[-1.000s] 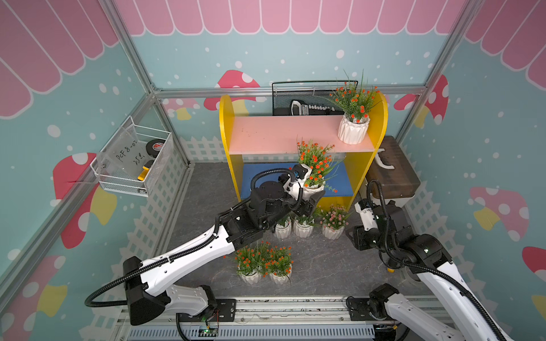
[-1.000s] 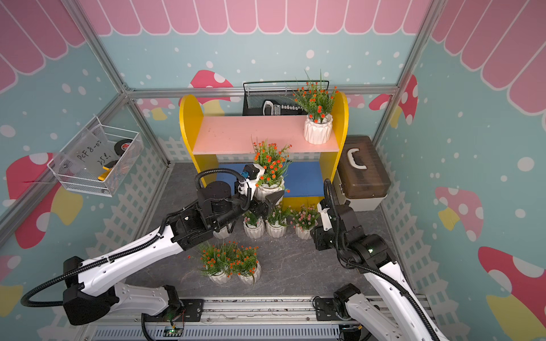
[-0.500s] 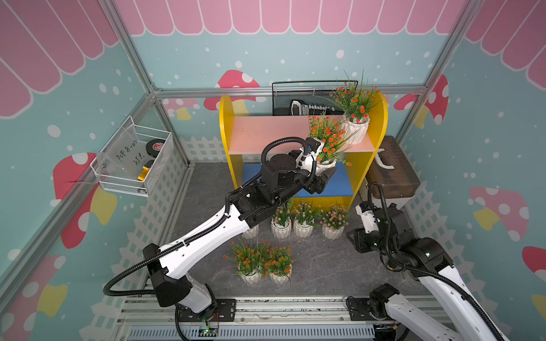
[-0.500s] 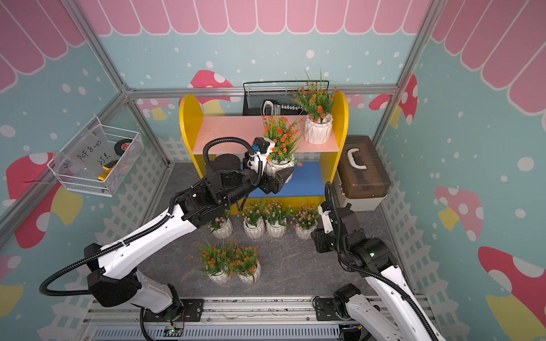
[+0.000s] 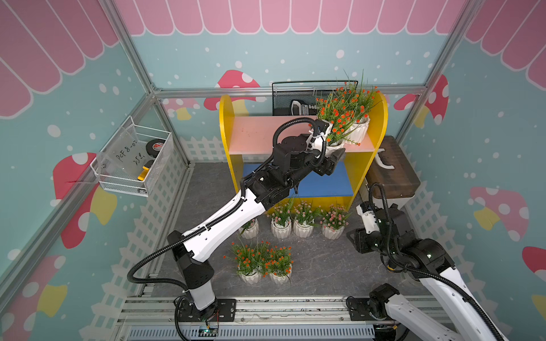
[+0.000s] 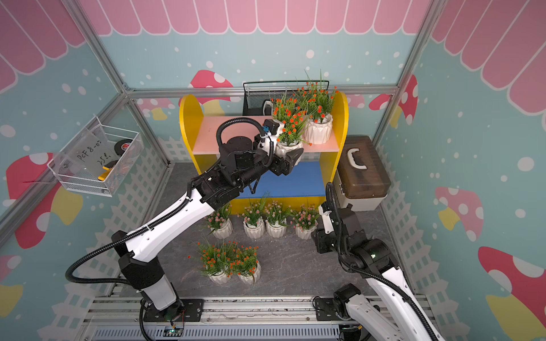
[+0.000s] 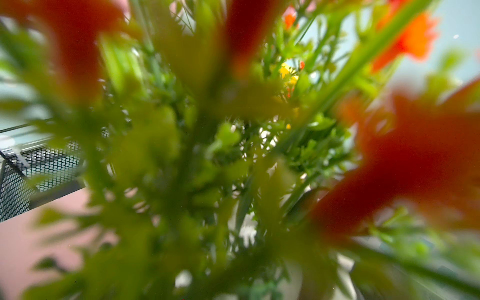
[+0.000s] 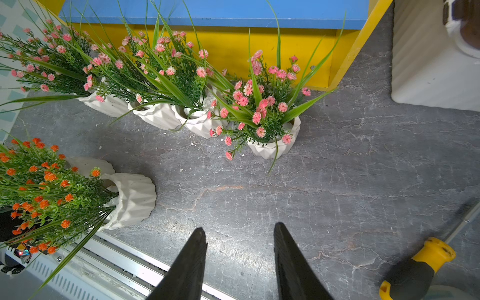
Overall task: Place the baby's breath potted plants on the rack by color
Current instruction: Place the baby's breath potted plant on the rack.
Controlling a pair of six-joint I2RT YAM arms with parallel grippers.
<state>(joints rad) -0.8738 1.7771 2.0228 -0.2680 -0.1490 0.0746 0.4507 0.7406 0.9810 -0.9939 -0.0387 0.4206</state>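
Orange-flowered pot (image 6: 288, 147) is clasped in the left gripper (image 6: 291, 156) at the front edge of the rack's pink upper board (image 6: 212, 135), beside its placed twin (image 6: 318, 134). Next move, by judgement: seat it squarely, then release. Right gripper (image 8: 239, 231) hangs parted and empty near the pink-flowered pots (image 8: 272, 145).

The rack (image 5: 227, 127), yellow-sided with a pink upper board (image 5: 254, 135) and a blue lower board (image 5: 325, 184), stood upright. One orange-flowered pot (image 5: 360, 133) stood at the upper board's right end. A second orange-flowered pot (image 5: 333, 146), clasped by the left gripper (image 5: 331, 155), was at that board's front edge just beside it. Four pink-flowered pots (image 5: 302, 228) lined the floor before the rack, with two more orange-flowered pots (image 5: 251, 276) side by side nearer the front.
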